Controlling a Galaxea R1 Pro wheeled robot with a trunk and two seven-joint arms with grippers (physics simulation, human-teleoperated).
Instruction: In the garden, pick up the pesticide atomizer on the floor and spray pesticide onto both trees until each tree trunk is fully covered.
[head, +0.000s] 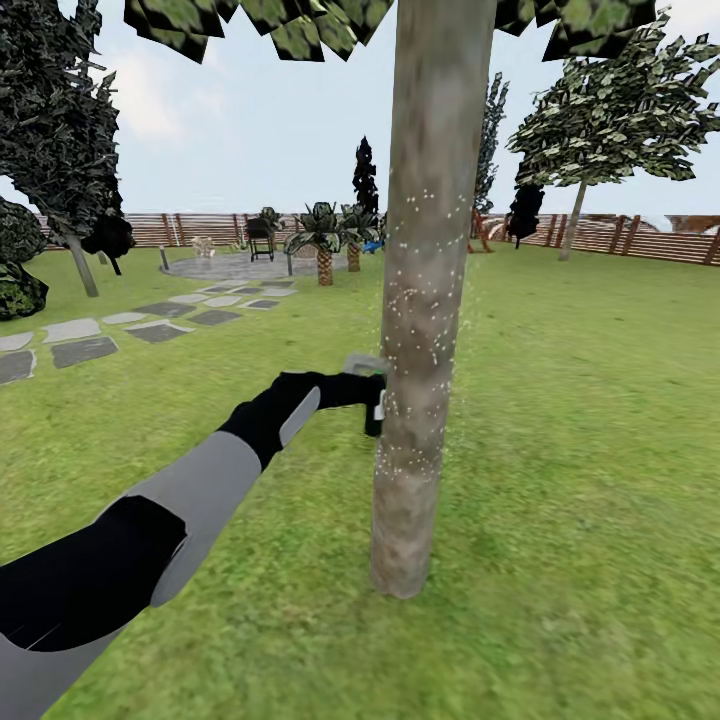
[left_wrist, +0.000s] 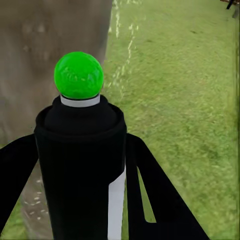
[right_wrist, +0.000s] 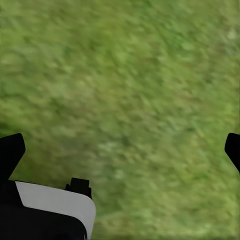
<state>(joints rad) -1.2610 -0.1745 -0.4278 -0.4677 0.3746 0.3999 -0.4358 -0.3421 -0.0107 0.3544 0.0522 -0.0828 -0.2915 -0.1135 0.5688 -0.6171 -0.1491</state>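
The left gripper (head: 368, 392) is closed around the pesticide atomizer (head: 372, 402) and holds it just beside the near tree trunk (head: 425, 300), low on its left side. In the head view the bottle is mostly hidden by the fingers and the trunk. From the left wrist, the atomizer (left_wrist: 82, 165) shows its green dot (left_wrist: 78, 75) facing the bark. White specks of pesticide (head: 415, 310) dot the trunk. The second tree (head: 600, 110) stands well apart near the fence (head: 640, 240). The right gripper (right_wrist: 120, 145) seems spread open above the lawn (right_wrist: 125, 85); its tips are cut off.
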